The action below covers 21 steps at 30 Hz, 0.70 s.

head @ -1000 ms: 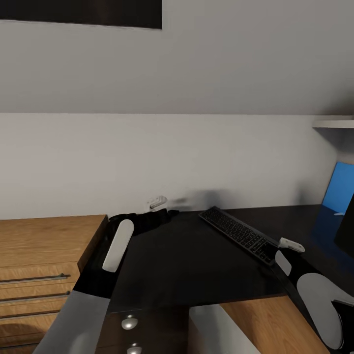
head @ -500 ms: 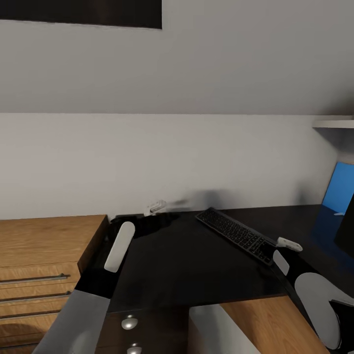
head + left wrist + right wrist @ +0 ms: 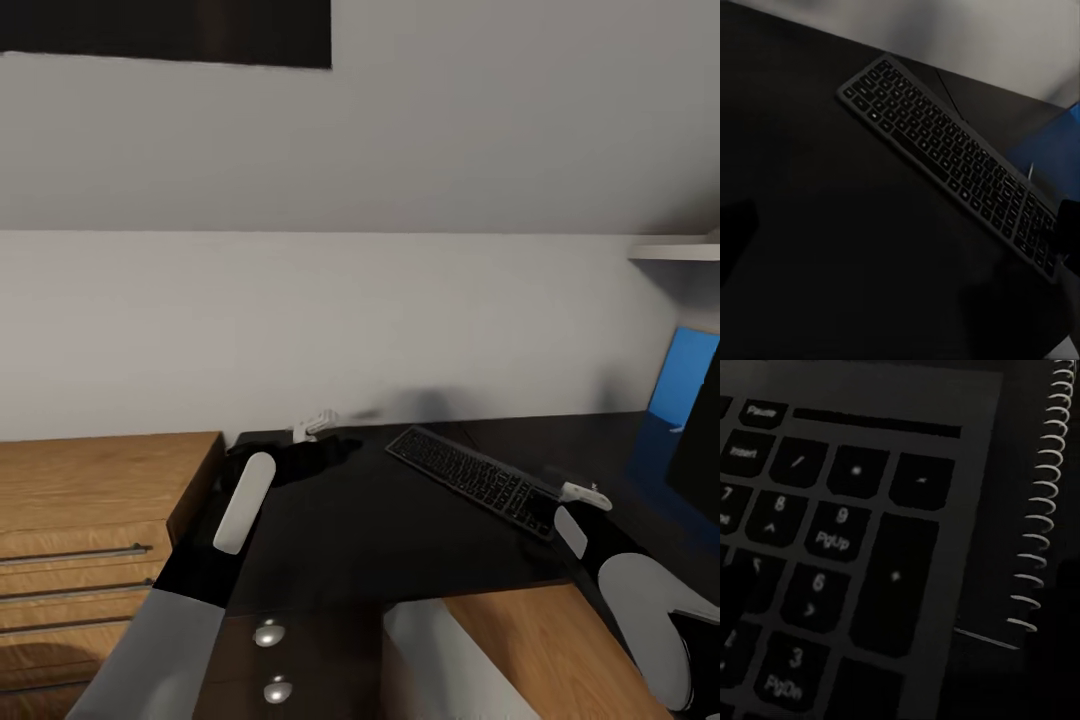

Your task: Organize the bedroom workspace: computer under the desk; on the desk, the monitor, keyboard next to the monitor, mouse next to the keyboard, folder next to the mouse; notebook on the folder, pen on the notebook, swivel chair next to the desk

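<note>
Two arms over dark desk (image 3: 380,540), keyboard (image 3: 468,479) shifted slightly left, possibly camera motion, fingers' state cannot tell.

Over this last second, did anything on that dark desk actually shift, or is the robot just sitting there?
The keyboard slid left across the desk, away from the monitor, with the right gripper at its near right end moving along with it. The view also shifted slightly, so part of that is the camera. The left gripper stayed near the desk's back left corner. Whether either gripper is open or shut isn't clear.
</note>
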Available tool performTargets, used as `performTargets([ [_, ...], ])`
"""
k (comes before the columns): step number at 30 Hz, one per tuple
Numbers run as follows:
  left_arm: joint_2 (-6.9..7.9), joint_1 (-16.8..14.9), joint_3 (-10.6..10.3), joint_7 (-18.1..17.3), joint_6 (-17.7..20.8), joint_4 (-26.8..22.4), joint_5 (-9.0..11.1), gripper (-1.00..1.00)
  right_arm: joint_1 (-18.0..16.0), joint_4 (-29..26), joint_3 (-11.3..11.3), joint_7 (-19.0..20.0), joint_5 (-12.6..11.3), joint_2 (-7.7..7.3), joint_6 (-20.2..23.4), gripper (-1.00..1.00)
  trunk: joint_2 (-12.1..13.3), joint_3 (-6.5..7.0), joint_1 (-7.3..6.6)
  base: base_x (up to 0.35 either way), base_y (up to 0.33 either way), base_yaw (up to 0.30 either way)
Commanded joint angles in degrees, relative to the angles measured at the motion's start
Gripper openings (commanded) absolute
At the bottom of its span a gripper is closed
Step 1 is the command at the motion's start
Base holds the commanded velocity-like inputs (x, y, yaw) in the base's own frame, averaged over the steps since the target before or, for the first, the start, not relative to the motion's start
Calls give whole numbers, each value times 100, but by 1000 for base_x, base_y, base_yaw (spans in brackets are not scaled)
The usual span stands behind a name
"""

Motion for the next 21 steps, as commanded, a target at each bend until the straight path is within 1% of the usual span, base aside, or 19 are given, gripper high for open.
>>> performTargets([
  [1, 0, -4, -1, 58, 15, -6, 60, 100, 2, 154, 15, -39, -54, -2, 29, 100, -3, -8, -2, -256, 27, 0],
  [5, 0, -5, -1, 58, 16, -6, 60, 100, 2, 154, 15, -36, -54, -2, 29, 100, -3, -8, -2, -217, 45, 0],
  [10, 0, -5, -1, 58, 16, -6, 60, 100, 2, 154, 15, -37, -54, -2, 29, 100, -3, -8, -2, -68, 31, 0],
  [21, 0, -3, -1, 58, 16, -6, 60, 100, 2, 154, 14, -35, -54, 7, 21, 100, -3, -8, -2, -176, 161, 0],
])
